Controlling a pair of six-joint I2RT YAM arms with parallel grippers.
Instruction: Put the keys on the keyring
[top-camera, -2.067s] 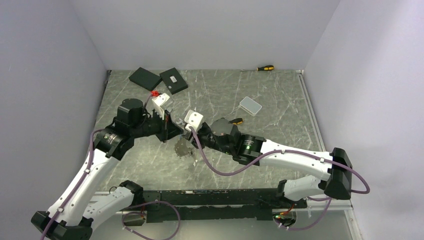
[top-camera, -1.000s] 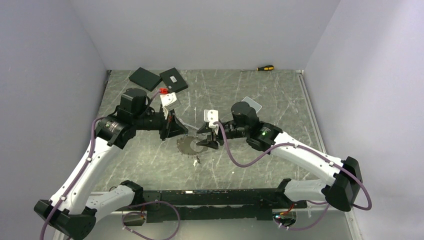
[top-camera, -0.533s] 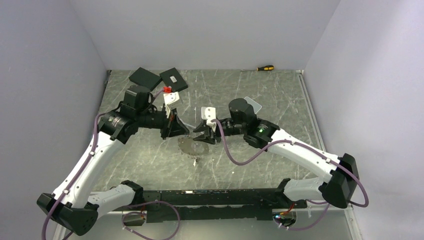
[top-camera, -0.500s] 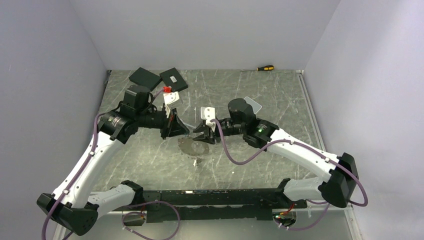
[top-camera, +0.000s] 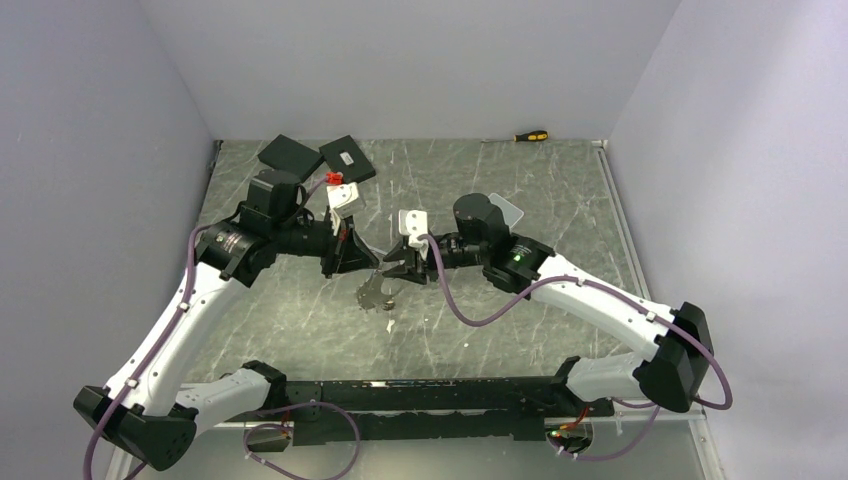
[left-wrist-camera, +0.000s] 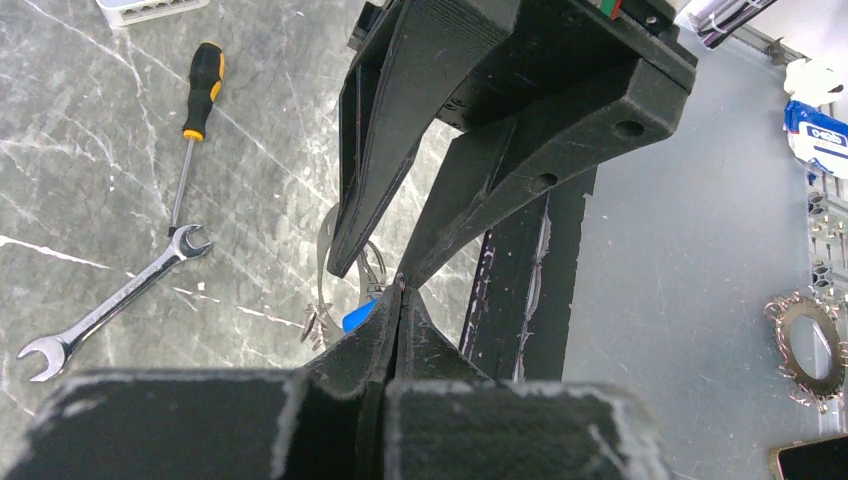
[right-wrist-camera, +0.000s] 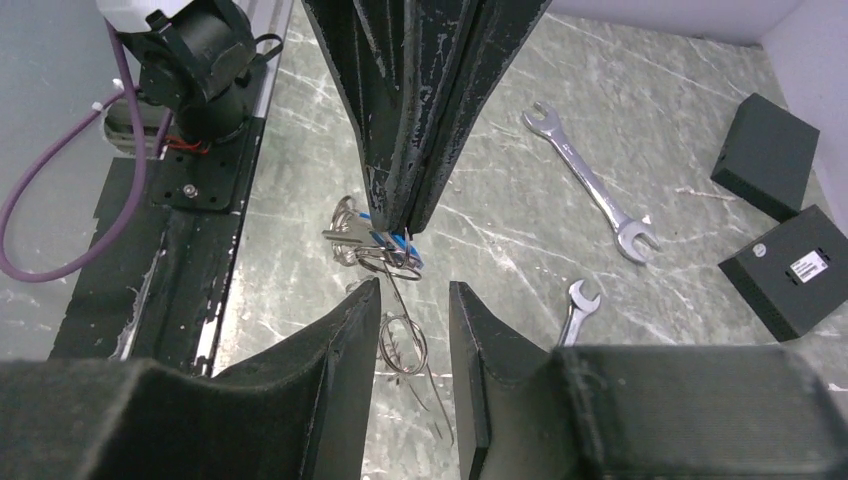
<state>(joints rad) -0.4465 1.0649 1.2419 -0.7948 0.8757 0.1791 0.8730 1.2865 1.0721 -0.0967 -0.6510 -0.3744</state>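
My left gripper (top-camera: 368, 262) is shut, and its tips (left-wrist-camera: 400, 292) pinch the thin grey wire keyring (top-camera: 372, 292), which hangs below them with a small bunch and a blue tag (right-wrist-camera: 385, 245). The right gripper (top-camera: 392, 270) faces it tip to tip and is open. Its fingers stand either side of the hanging wire (right-wrist-camera: 405, 345) without touching it. Two spanners lie flat on the table: a long silver spanner (right-wrist-camera: 590, 180) and a shorter one (right-wrist-camera: 575, 310). One spanner (left-wrist-camera: 110, 305) also shows in the left wrist view.
A yellow-and-black screwdriver (left-wrist-camera: 195, 120) lies beside the spanner, and another (top-camera: 530, 135) lies by the back wall. Two black boxes (top-camera: 290, 155) (top-camera: 347, 160) sit at the back left. A white box (top-camera: 508, 208) peeks out behind the right arm.
My right gripper has slid left toward the left gripper, and its jaws are still part open around the hanging wire. The keyring has swung more upright below the left tips.
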